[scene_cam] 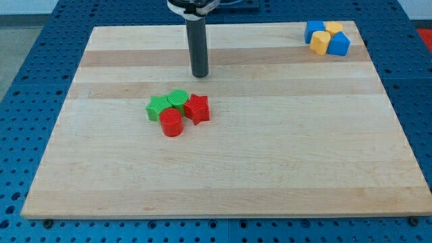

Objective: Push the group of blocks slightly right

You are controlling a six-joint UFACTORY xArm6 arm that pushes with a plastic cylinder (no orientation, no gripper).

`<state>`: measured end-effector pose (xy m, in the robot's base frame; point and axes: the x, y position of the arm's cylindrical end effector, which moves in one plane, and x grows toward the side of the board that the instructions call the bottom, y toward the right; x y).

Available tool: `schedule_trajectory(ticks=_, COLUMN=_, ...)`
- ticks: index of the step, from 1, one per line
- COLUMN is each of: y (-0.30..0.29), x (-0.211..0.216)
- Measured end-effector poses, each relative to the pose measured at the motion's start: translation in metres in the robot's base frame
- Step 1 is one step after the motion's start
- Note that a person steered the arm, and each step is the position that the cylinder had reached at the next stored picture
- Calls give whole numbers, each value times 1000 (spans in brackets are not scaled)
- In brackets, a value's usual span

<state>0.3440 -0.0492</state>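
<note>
Eight blocks lie on the wooden board [270,175] in the single camera view, split into two clusters. My tip [200,75] is the bare lower end of a straight dark rod, with nothing to open or close and nothing held; it rests on the board toward the view's top, left of centre. Just below my tip, toward the view's bottom and slightly to its left, sits a tight group of four: a green block [157,108] of unclear shape at the group's left, a green round ribbed block [178,99] nearest my tip, a red star-shaped block [197,109] on the group's right, and a red cylinder [171,123] farthest from my tip. These four touch or nearly touch one another, and my tip stands apart from them. Far to my tip's right, at the view's top right corner, a second cluster holds a blue block [314,30], a yellow block [334,28], another yellow block [320,43] and a second blue block [339,44], packed together. No container appears on the board.
</note>
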Motion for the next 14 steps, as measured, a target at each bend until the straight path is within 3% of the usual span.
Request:
schedule_trajectory(ticks=3, y=-92, x=1)
schedule_trajectory(ticks=7, y=-129, x=82)
schedule_trajectory(ticks=14, y=-13, x=96)
